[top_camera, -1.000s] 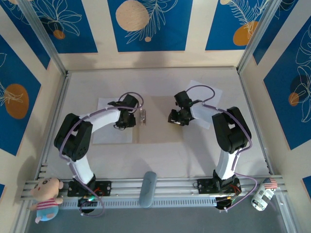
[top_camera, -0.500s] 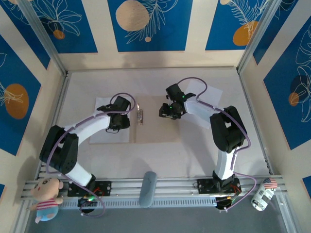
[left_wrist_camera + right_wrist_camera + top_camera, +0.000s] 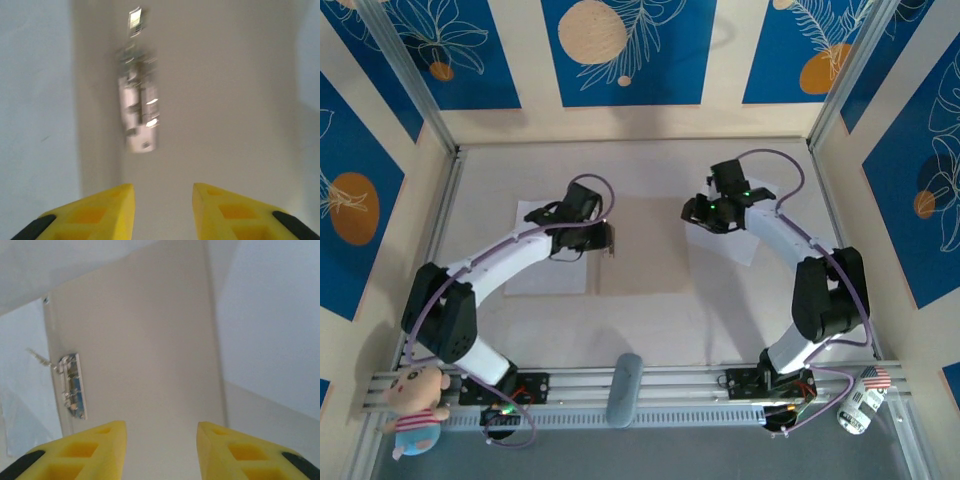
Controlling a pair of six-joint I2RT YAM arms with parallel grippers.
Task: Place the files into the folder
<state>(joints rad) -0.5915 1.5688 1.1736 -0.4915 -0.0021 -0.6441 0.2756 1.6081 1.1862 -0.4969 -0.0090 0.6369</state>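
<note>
- The folder (image 3: 645,250) lay open and flat mid-table, tan, between the two arms
- A metal clip (image 3: 611,240) sat beside its middle fold; the left wrist view showed it blurred (image 3: 137,115), just ahead of the fingers
- The left sheet (image 3: 545,275) lay flat on the folder's left half, partly covered by the left arm
- The right sheet (image 3: 725,240) lay at the folder's right edge, with the right arm crossing over it
- The left gripper (image 3: 600,238) hung over the folder's middle beside the clip, jaws partly apart (image 3: 162,190) and nothing between them
- The right gripper (image 3: 692,212) hung over the folder's right edge, jaws likewise partly apart (image 3: 160,427) and empty
- Along the near rail (image 3: 680,378), well apart from the papers: a plush pig (image 3: 415,405) at the left, a grey object (image 3: 623,388) in the middle, a small flag-patterned can (image 3: 860,400) at the right
</note>
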